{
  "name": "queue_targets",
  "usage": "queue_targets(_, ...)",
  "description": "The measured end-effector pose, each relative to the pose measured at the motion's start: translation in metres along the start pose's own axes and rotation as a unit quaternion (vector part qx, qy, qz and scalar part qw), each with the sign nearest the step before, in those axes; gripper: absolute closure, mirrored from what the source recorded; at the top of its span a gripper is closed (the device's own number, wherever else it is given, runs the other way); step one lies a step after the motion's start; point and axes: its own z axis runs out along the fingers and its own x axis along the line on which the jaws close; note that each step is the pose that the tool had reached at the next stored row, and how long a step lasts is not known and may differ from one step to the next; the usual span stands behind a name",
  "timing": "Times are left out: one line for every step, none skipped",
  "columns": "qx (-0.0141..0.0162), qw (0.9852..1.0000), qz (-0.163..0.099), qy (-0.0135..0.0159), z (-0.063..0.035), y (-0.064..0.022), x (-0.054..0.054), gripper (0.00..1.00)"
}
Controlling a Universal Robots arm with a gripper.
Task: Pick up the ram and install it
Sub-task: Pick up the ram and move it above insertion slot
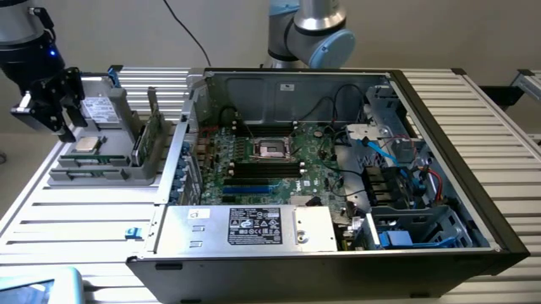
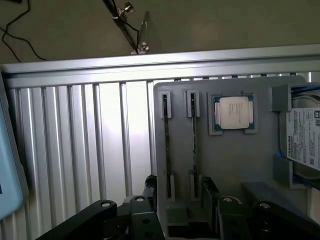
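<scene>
The ram shows as thin green edges standing in two narrow slots (image 2: 194,150) of a grey holder (image 2: 235,165). In the exterior view these slots (image 1: 85,164) lie at the holder's near end. My gripper (image 2: 180,192) is open, its dark fingers (image 2: 150,189) spread on either side of the slots' nearer ends with nothing between them. Seen from the exterior camera, the gripper (image 1: 59,126) hangs above the holder's left side, clear of the ram. The motherboard's black memory slots (image 1: 266,170) lie inside the open computer case (image 1: 439,114).
A square silver processor (image 2: 233,112) sits in the holder beside the slots, and a grey labelled drive (image 2: 306,137) stands beyond it. A green board (image 1: 146,145) stands upright at the holder's side nearest the case. The ribbed table's edge (image 2: 150,60) runs close by.
</scene>
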Motion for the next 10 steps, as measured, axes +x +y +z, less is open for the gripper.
queue_targets(0.0000,1.0000,0.000,0.0000,0.0018,0.0000,0.000,0.51)
queue_targets(0.0000,1.0000,0.000,0.0000,0.0037,-0.0002,0.001,0.51)
queue_targets(0.0000,1.0000,0.000,0.0000,0.0056,-0.0003,0.001,0.51)
queue_targets(0.0000,1.0000,0.000,0.0000,0.0074,-0.0003,0.002,0.51)
queue_targets(0.0000,1.0000,0.000,0.0000,0.0092,-0.0004,0.004,0.51)
queue_targets(0.0000,1.0000,0.000,0.0000,0.0111,-0.0005,0.005,0.51)
queue_targets(0.0000,1.0000,0.000,0.0000,0.0129,-0.0006,0.006,0.51)
queue_targets(0.0000,1.0000,0.000,0.0000,0.0148,-0.0007,0.007,0.51)
queue_targets(0.0000,1.0000,0.000,0.0000,0.0167,-0.0008,0.007,0.51)
queue_targets(0.0000,1.0000,0.000,0.0000,0.0184,-0.0009,0.007,0.51)
